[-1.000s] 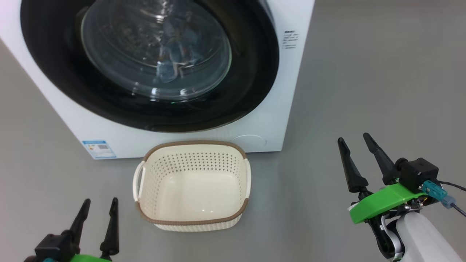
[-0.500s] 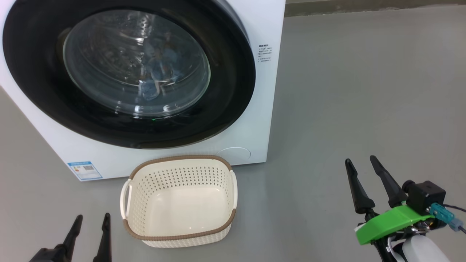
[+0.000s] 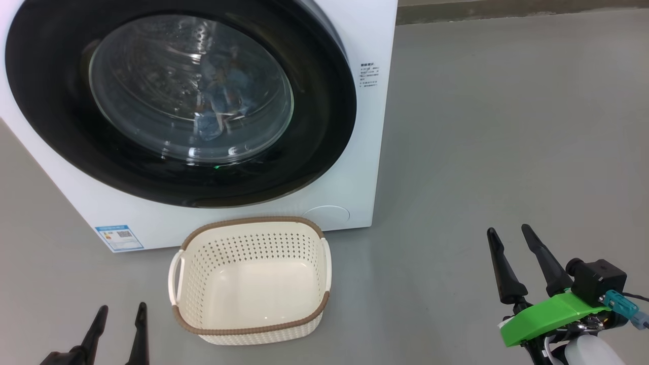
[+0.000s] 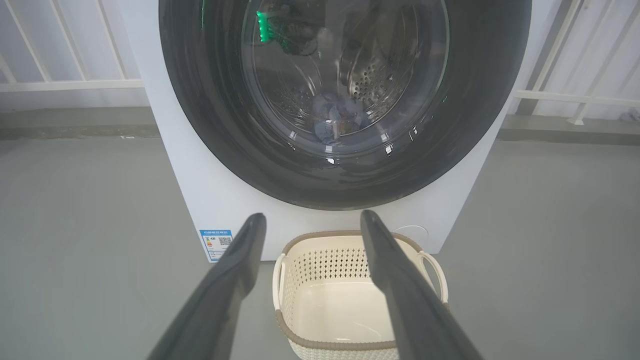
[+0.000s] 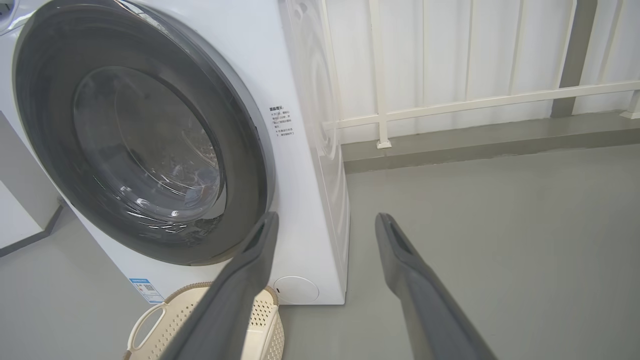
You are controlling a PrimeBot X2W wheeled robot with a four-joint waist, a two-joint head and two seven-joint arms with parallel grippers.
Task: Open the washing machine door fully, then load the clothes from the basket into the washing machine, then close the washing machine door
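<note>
Blue clothes [image 4: 331,119], seemingly, lie behind the door [image 3: 324,126], well beyond the fingers [image 3: 502,271].

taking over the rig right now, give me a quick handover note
Left pincer: open, empty, low left of the basket.
Right pincer: open, empty, off to the right of the washing machine.
Door looks shut; clothes lie inside behind it; basket sits empty in front.
Done: loading, door closed. Left: nothing apparent.
</note>
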